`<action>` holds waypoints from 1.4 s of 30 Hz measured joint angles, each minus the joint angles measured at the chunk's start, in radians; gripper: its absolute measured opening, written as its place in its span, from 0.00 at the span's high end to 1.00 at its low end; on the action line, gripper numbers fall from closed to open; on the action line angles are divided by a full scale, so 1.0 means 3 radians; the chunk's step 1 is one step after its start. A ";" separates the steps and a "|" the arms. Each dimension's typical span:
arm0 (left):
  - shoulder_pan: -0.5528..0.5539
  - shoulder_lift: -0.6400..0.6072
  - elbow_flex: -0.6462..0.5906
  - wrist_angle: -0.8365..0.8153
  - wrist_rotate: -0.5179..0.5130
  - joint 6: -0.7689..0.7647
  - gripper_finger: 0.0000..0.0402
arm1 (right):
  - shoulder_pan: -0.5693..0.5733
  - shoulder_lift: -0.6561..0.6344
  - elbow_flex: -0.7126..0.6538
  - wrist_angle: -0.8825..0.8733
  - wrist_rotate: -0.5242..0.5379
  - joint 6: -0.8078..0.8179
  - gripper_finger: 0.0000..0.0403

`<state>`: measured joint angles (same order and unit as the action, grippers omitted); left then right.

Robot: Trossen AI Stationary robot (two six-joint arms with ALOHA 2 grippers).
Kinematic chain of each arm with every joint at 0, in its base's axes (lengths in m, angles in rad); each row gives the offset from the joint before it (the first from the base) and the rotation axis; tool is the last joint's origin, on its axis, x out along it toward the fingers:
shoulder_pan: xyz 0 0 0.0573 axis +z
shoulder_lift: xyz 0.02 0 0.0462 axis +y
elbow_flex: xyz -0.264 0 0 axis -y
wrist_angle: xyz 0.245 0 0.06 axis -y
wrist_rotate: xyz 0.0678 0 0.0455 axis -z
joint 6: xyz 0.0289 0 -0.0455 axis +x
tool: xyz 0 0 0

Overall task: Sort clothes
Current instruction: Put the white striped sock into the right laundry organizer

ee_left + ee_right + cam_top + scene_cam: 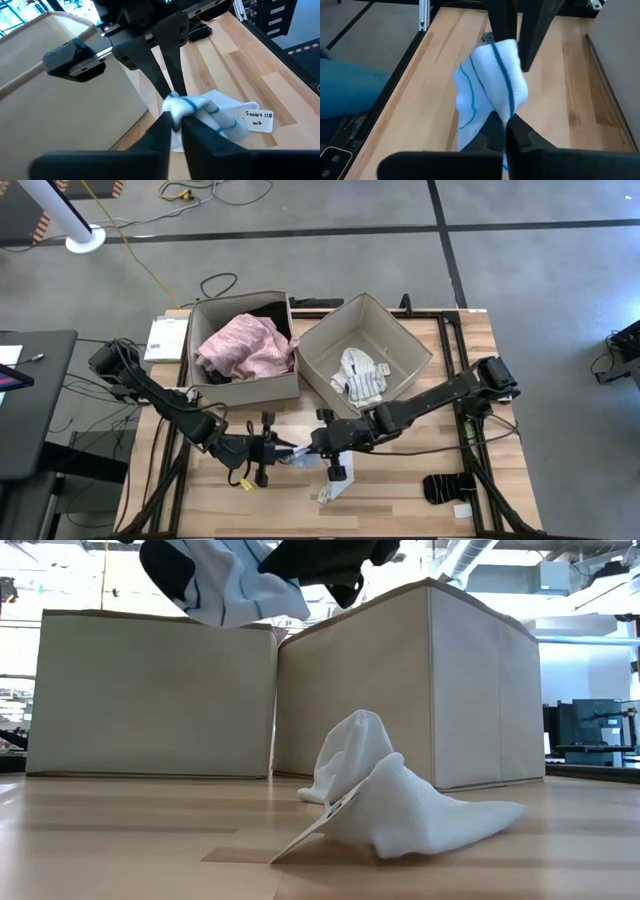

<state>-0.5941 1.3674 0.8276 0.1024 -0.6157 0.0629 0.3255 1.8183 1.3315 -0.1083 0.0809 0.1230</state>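
Wooden table [400, 500], grey concrete floor [540, 270]

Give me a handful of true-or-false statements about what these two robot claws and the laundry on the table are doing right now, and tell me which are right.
1. Both claws pinch the same white sock with blue stripes. True: the left claw and the right claw are both shut on it.
2. The pink garment lies on the tabletop. False: it sits in the left beige box.
3. The right beige box holds a pale striped piece. True.
4. The striped sock rests on the table. False: the low view shows it held up in the air.
5. A black sock lies on the table near the right arm's side. True.
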 joint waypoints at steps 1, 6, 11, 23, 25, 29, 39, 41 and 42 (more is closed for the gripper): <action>0.0000 0.0000 0.0000 0.0000 -0.0002 0.0001 0.88 | 0.0002 -0.0019 0.0000 -0.0027 -0.0001 -0.0002 0.98; -0.0005 -0.0001 0.0000 -0.0005 -0.0043 0.0002 0.68 | 0.0008 -0.0208 0.0021 -0.0294 0.0071 -0.0077 0.99; -0.0005 -0.0001 0.0000 -0.0056 -0.0072 -0.0006 0.52 | 0.0061 -0.0559 0.0041 -0.0481 0.0351 -0.0241 1.00; -0.0111 -0.0003 0.0000 -0.0690 -0.0073 -0.0565 0.49 | 0.0049 -0.1411 0.0045 -0.1107 0.1523 -0.0470 1.00; -0.0164 -0.0002 -0.0001 -0.0754 -0.0073 -0.0659 0.50 | -0.0024 -0.1513 0.0045 -0.1303 0.1664 -0.0454 1.00; -0.0285 0.0031 -0.0001 -0.0732 -0.0073 -0.0739 0.51 | -0.0287 -0.1611 0.0045 -0.1778 0.1774 -0.0177 1.00; -0.0421 0.0111 -0.0444 0.0322 -0.0073 -0.0769 0.51 | -0.1143 -0.1454 -0.0005 -0.2706 0.1558 0.0333 1.00; -0.0422 0.0170 -0.0586 0.0682 -0.0073 -0.0779 0.51 | -0.1339 -0.1395 -0.0036 -0.2739 0.1345 0.0397 1.00; -0.0421 0.0201 -0.0648 0.0863 -0.0074 -0.0781 0.51 | -0.1442 -0.1354 -0.0043 -0.2763 0.1210 0.0434 1.00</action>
<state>-0.7205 1.4278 0.6331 0.3614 -0.6380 -0.1712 -0.1070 1.4123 1.3187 -0.9373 0.4440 0.2532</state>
